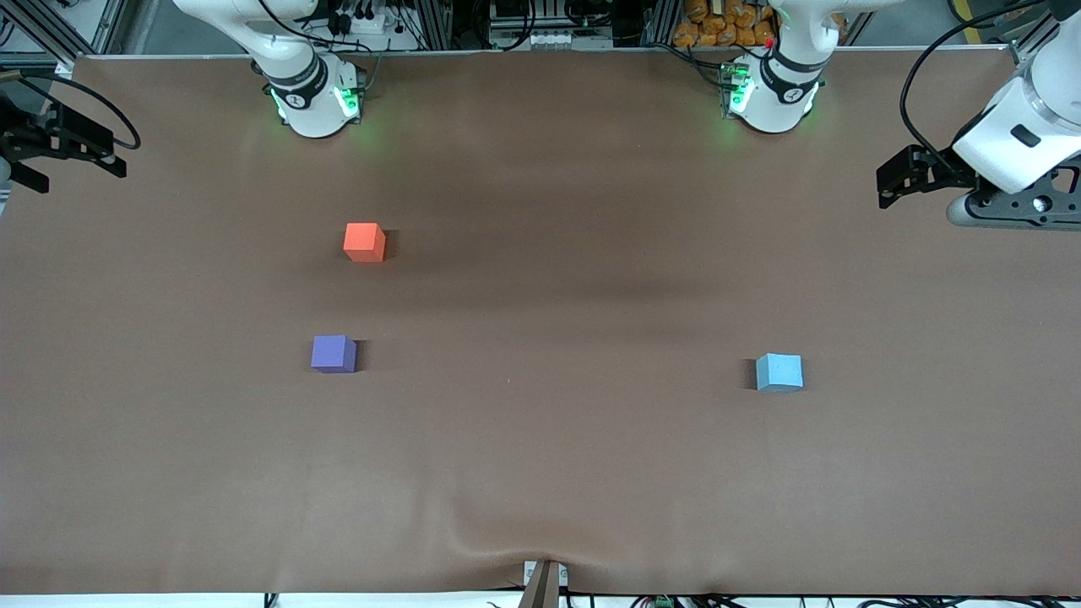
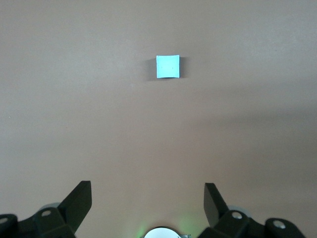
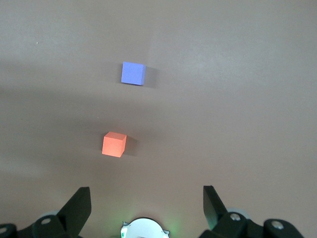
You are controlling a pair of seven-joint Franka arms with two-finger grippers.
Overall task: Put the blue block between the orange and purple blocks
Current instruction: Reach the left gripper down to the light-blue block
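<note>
The sky-blue block [image 1: 779, 372] sits on the brown table toward the left arm's end; it also shows in the left wrist view [image 2: 168, 66]. The orange block [image 1: 365, 241] and the purple block [image 1: 334, 353] sit toward the right arm's end, apart, the purple one nearer the front camera; both show in the right wrist view, purple [image 3: 133, 73] and orange [image 3: 114, 144]. My left gripper [image 1: 897, 181] hangs open and empty over the table's left arm's end [image 2: 147, 198]. My right gripper [image 1: 38, 156] hangs open and empty over the right arm's end [image 3: 147, 198].
The two arm bases [image 1: 317, 97] [image 1: 770, 93] stand at the table's back edge. The brown cover [image 1: 540, 473] has a wrinkle at a clamp [image 1: 543, 583] on the front edge. A wide stretch of bare cover lies between the blue block and the other two.
</note>
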